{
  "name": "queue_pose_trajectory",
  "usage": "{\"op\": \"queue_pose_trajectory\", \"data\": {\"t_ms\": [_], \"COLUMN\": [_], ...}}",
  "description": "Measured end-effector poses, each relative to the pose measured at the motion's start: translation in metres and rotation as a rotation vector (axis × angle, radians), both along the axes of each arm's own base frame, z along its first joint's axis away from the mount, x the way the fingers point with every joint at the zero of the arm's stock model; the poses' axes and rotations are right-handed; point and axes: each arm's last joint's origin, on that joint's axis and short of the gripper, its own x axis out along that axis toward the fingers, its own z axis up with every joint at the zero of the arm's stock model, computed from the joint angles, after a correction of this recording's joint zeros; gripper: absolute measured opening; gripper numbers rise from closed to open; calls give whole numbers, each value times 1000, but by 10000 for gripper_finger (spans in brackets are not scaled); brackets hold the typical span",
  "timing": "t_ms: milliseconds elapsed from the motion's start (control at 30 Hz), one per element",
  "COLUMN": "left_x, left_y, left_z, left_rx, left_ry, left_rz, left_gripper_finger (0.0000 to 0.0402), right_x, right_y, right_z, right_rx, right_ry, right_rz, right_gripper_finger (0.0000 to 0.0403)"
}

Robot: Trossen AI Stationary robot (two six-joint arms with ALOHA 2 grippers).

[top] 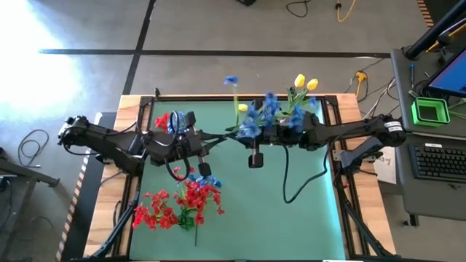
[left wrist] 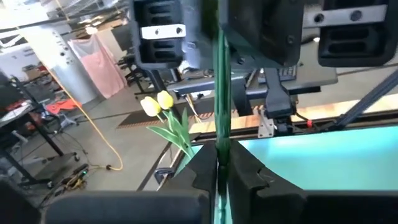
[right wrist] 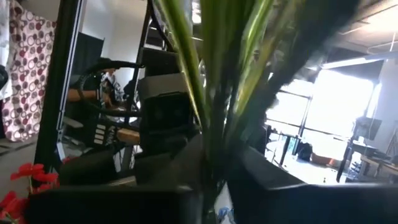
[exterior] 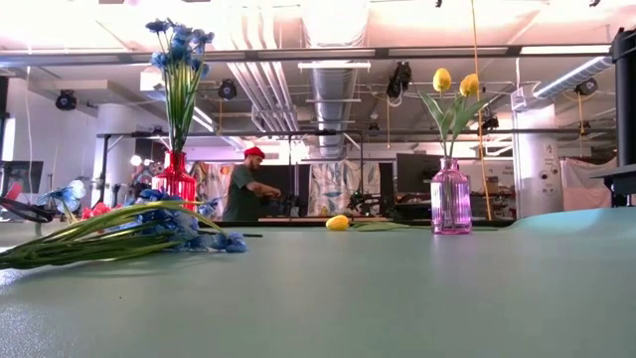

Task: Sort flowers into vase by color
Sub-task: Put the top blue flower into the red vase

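Both arms are built from dark, near-black angular link housings with rounded joint sections. The left arm carries a pale marking near its shoulder link. The right arm carries a white label patch on its outer link. A black cable hangs from the right arm and trails in a loop. A blocky black module projects from the forward end of the right arm. In the left wrist view, the left gripper's fingers are matte black, with stepped, angular inner faces. In the right wrist view, the right gripper's fingers are equally dark and broad.
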Motion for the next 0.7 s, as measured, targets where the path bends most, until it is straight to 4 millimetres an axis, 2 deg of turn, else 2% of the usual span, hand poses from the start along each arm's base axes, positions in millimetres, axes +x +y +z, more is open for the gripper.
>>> {"op": "queue_pose_trajectory", "data": {"t_ms": [33,133,333,500,700], "left_x": [-2,-8,-19,-45,-82], "left_y": [1,2,6,13,25], "left_z": [1,6,11,21,27], "left_rx": [-1,-7,-7,-16,-20], "left_ry": [-4,-15,-13,-7,36], "left_rz": [1,-2,-3,-2,-5], "left_gripper_finger": [11,37,120,177,194], "right_x": [0,0,0,2,8], "right_y": [0,0,-12,-41,-85], "right_z": [0,-1,-1,-11,-33], "right_rx": [0,0,-4,26,92], "right_ry": [2,12,14,126,241], "right_rz": [0,-5,-48,-213,-319], "right_gripper_finger": [23,19,19,18,18]}}
